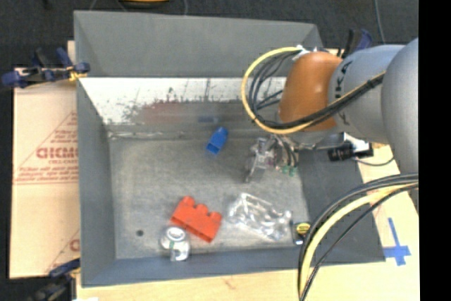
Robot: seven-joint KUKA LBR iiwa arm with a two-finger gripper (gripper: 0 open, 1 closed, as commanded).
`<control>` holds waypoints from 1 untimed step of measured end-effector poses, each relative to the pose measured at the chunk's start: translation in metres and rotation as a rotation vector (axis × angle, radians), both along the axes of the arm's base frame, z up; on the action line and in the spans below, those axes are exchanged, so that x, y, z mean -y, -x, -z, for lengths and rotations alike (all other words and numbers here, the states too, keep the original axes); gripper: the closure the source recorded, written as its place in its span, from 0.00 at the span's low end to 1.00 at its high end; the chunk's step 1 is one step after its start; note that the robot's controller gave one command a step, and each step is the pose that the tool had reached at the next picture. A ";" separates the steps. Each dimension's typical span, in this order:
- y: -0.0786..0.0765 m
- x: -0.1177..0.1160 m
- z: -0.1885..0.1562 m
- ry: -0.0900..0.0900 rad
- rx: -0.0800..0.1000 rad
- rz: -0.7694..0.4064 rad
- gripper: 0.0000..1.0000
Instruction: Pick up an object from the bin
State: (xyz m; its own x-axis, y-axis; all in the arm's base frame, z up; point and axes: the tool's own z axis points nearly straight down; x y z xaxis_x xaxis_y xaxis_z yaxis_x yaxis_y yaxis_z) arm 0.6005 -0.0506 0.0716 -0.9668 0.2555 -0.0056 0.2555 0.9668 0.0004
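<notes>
Up and right of the red block (196,218), the gripper (258,167) hangs low over bare bin floor. How wide it stands can't be told from this angle, and nothing is visibly in it.

Nearest candidate is the clear crumpled plastic piece (259,215), just right of the red block and on the near side of the gripper. The small blue piece (217,140) lies further up from the red block, left of the gripper and apart from it. A silver-green can-like thing (175,243) sits at the red block's lower left corner; touching or not, can't tell.

Risks, as judged:
- The gripper is over none of these, so a straight descent likely closes on nothing.
- The clear plastic looks glossy and flimsy, so it may crumple or slip out.
- It lies close to the red block, so a wide grab could nudge the block too.
- It is also near the right wall of the bin (95,173), which leaves tight clearance for the wrist.

Pose: the arm enters from the right with the wrist pointing down. The orange cover (310,91) and the cable loop (257,91) sit above the gripper, well up-right of the red block.
</notes>
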 end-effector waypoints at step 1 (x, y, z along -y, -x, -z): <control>-0.008 0.002 -0.134 0.000 0.007 -0.009 1.00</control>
